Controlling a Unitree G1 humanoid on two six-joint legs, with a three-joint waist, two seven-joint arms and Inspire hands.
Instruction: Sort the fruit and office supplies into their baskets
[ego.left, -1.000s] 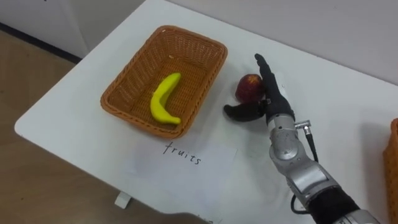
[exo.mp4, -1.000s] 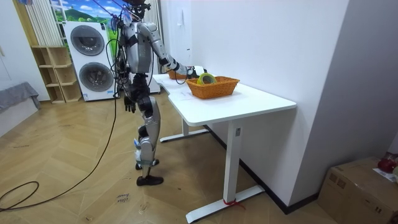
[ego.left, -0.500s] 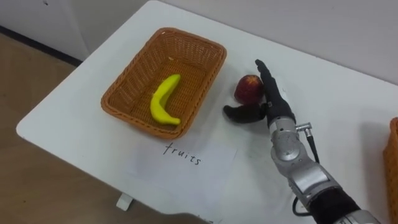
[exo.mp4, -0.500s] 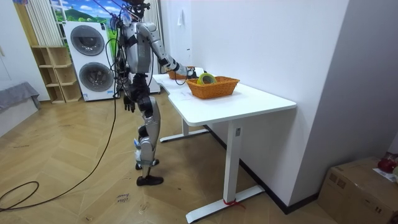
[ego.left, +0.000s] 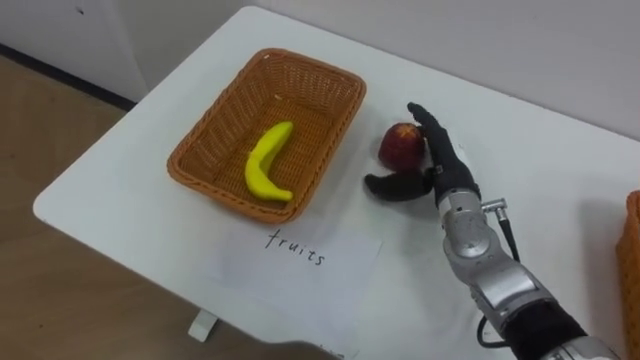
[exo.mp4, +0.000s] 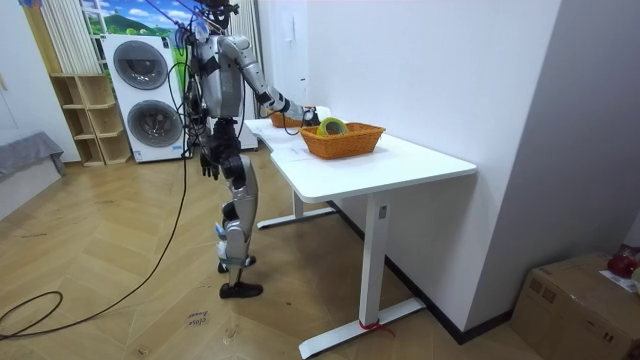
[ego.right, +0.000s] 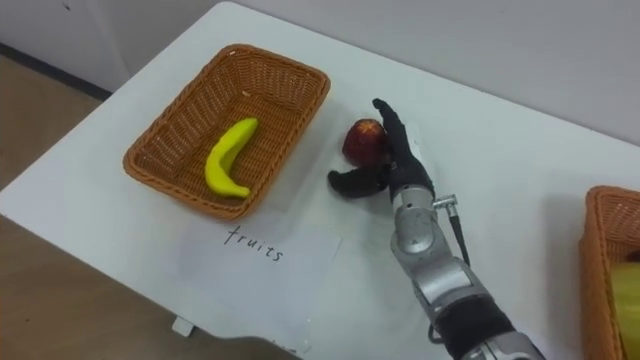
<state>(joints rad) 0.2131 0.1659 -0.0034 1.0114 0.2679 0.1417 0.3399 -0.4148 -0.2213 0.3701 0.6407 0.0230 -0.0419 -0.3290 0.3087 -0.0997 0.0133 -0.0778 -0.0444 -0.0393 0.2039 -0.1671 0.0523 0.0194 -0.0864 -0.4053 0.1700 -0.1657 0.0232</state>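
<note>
Table (ego.left: 120, 190): white, robot standing at its edge.

1. Paper (ego.left: 300, 262): white sheet lying flat just on the near side of the basket, handwritten "fruits".
2. Right hand (ego.left: 441, 170): on the table to the right of the basket, open. The straight fingers lie against the apple's far-from-basket side. The thumb is spread on the tabletop towards the basket, just nearer than the apple. Nothing is gripped.
3. Apple (ego.left: 399, 144): red, on the table just beside the basket's right wall, outside it.
4. Basket (ego.left: 198, 172): orange wicker, rectangular.
5. Banana (ego.left: 266, 162): yellow, lying inside the basket.
6. Second basket (ego.right: 598, 262): orange wicker, well apart to the right of the basket, contents unclear.
7. Left hand (exo.mp4: 208, 165): hanging at the robot's side, away from the table; open.
</note>
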